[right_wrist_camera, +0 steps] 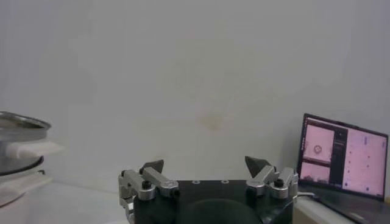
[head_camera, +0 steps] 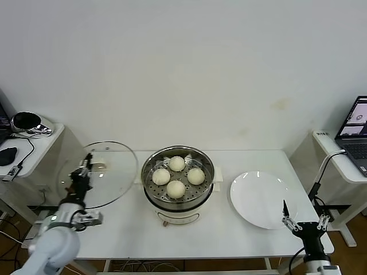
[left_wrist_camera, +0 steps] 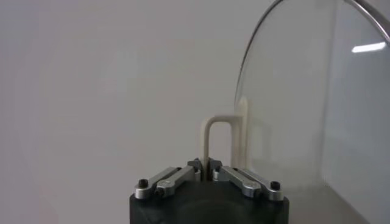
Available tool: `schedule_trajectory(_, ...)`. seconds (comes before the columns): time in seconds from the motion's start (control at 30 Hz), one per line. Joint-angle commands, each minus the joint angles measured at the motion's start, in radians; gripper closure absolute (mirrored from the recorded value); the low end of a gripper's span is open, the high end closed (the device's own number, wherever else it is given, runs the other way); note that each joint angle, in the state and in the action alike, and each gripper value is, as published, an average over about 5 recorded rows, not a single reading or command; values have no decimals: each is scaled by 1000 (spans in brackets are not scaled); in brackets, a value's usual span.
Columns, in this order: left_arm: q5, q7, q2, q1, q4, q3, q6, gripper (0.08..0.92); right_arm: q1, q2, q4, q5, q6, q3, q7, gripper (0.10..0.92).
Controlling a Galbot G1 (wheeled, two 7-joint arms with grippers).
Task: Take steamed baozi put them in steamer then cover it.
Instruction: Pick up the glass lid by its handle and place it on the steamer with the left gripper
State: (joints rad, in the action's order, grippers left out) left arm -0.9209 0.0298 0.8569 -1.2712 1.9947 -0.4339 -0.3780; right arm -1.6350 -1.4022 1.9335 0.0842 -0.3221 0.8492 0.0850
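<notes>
Our left gripper (head_camera: 87, 164) was clenched on the cream-white bar handle (left_wrist_camera: 220, 141) of the round clear glass cover (head_camera: 103, 173), held tilted left of the shiny round stainless-steel steamer (head_camera: 178, 179). Four cream-white steamed baozi (head_camera: 176, 188) sat on its perforated tray. A flat white plate (head_camera: 259, 198) lay right of it. Our right gripper (head_camera: 303, 220), jaws spread and holding nothing, hung near the plate; a laptop (head_camera: 355, 130) was cut off at the edge

Four baozi (head_camera: 176, 163), one steamer (head_camera: 150, 189), one cover (head_camera: 114, 172), one plate (head_camera: 259, 197)
</notes>
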Motion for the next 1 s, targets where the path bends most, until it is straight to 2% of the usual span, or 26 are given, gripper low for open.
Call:
schedule_trajectory(0.03,-82,-194,2,361,49,456,-270,862,16,-68,0,-153,5,-24,-17,203)
schedule_trajectory(0.17,-182,-275,99,448,20,546,-304,862,28,-88,-1,-186,13,-27,-28,203)
schedule_trajectory(0.3,-288,-326,205,479,-33,596,-320,862,34,-92,-4,-203,17,-34,-31,203)
schedule_trajectory(0.53,-380,-341,369,496,-132,618,-325,862,44,-84,-16,-201,15,-30,-30,203)
schedule_trajectory(0.73,-396,-329,439,488,-193,620,-322,862,45,-78,-26,-196,9,-25,-29,203)
schedule_trajectory(1.0,-395,-323,461,472,-212,616,-320,862,44,-76,-37,-196,3,-25,-29,203)
